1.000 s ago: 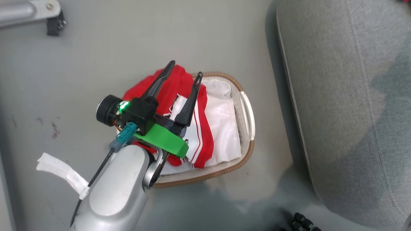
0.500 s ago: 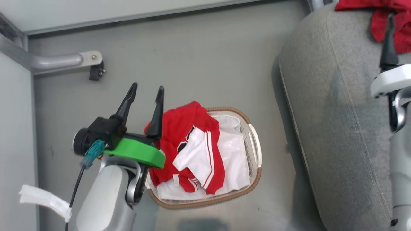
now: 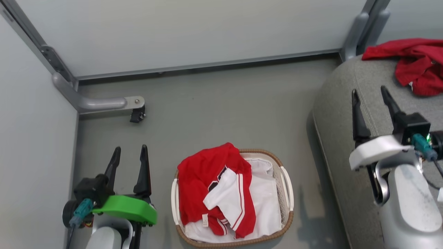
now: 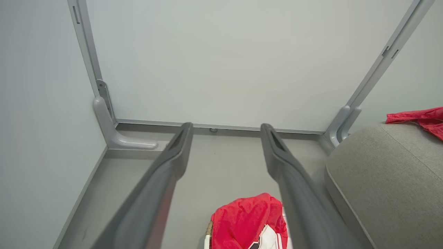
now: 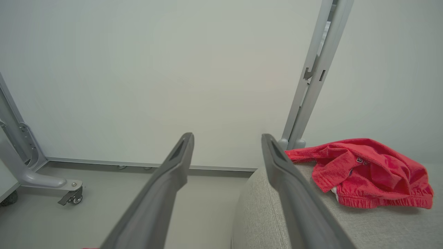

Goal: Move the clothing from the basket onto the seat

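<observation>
the clothing is in two places in the head view: a red jersey [image 3: 211, 180] with white, red-striped sleeves lies heaped in the basket [image 3: 287, 186] on the floor [image 3: 214, 110], its red body draped over the basket's far left rim, a white garment beside it; dark lettering shows on it, too small to read; a plain red garment [image 3: 415, 64] lies crumpled on the far part of the seat [image 3: 339, 114], which stands right of the basket and apart from it; the left gripper [image 3: 130, 148] hovers left of the basket, jaws released and empty; the right gripper [image 3: 368, 90] hangs over the seat, short of the plain red garment, jaws likewise parted and empty; a grey frame leg [image 3: 100, 103] on a caster stands at the back left by the wall [image 3: 193, 31].

in the left wrist view the two fingers stand wide apart; low between them is the top of the red jersey, with perhaps a sliver of the basket rim at the bottom edge; the seat rises on the right.

in the right wrist view the fingers are spread; the plain red garment lies rumpled on the seat beyond the finger on that view's right.
</observation>
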